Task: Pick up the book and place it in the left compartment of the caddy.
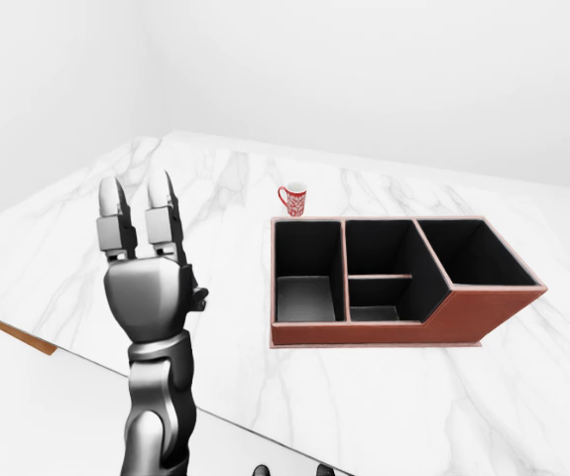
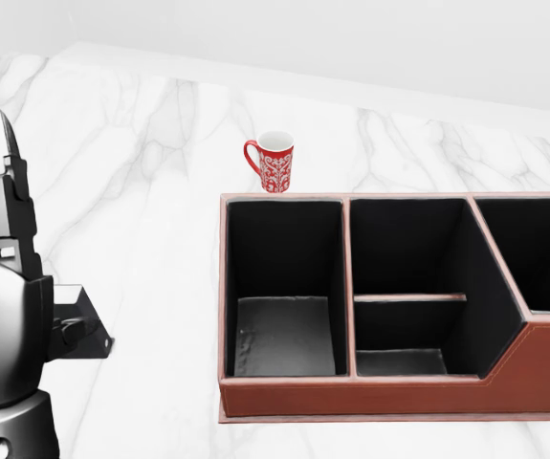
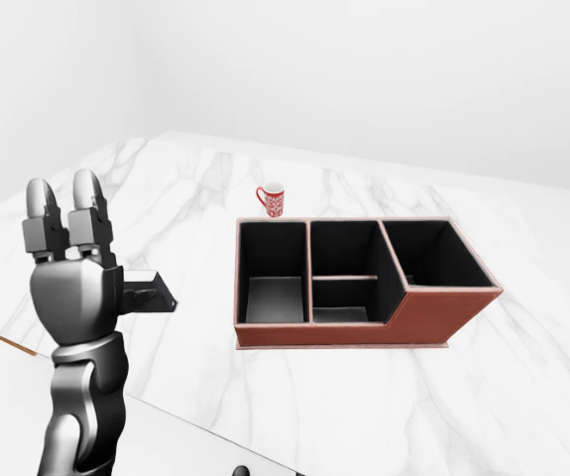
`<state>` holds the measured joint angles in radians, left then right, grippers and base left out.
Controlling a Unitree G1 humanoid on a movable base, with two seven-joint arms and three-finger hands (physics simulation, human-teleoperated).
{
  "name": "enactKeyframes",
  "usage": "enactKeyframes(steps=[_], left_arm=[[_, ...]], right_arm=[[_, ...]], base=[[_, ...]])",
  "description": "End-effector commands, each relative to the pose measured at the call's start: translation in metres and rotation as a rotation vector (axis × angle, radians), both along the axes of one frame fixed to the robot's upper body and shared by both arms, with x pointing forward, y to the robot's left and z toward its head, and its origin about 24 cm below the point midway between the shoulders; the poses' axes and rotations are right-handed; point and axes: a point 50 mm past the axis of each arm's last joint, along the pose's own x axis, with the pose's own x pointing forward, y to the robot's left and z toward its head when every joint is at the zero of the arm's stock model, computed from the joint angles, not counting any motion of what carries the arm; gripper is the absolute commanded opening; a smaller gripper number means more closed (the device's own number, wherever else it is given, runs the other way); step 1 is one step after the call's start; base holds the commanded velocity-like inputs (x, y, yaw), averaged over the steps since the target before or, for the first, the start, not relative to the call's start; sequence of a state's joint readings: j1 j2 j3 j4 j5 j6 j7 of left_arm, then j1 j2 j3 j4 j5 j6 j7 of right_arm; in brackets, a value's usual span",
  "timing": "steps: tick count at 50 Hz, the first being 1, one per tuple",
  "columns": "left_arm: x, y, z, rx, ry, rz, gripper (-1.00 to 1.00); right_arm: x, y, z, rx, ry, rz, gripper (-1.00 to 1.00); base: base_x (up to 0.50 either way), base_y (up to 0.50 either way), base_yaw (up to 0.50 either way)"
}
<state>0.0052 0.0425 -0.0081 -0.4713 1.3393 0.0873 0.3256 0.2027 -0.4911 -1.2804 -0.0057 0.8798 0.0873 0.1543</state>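
well left of caddy (image 3: 364,332), left robot hand (image 3: 71,283) raised, fingers upright.

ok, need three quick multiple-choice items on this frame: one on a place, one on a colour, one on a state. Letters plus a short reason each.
1. In the head view, the mug stands where relative to the caddy?
A. inside the left compartment
B. above its top edge, outside
C. below its bottom wall

2. The mug's colour?
A. red and white
B. blue
C. plain black

3. The caddy's left compartment is:
A. holding a book
B. lidded
C. empty

B: it sits on the marble beyond the rim.
A: red pattern, white inside.
C: only the bare dark floor shows.
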Motion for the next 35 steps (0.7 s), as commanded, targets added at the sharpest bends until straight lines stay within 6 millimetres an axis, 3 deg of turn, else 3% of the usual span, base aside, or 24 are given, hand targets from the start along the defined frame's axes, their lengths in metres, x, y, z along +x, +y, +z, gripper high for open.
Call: enactKeyframes(steps=[1, 35], left_arm=[[0.0033, -0.0003, -0.0016, 0.155, 0.033, 0.067, 1.0], [0.0007, 0.0026, -0.0076, 0.133, 0.037, 0.079, 1.0]], right_arm=[[-0.0005, -0.0009, -0.0005, 0.005, 0.002, -0.006, 1.0], [0.0022, 0.0013, -0.0024, -0.007, 0.026, 0.004, 1.0]], base=[[0.0, 0.0, 0.0], [0.0, 0.0, 0.0]])
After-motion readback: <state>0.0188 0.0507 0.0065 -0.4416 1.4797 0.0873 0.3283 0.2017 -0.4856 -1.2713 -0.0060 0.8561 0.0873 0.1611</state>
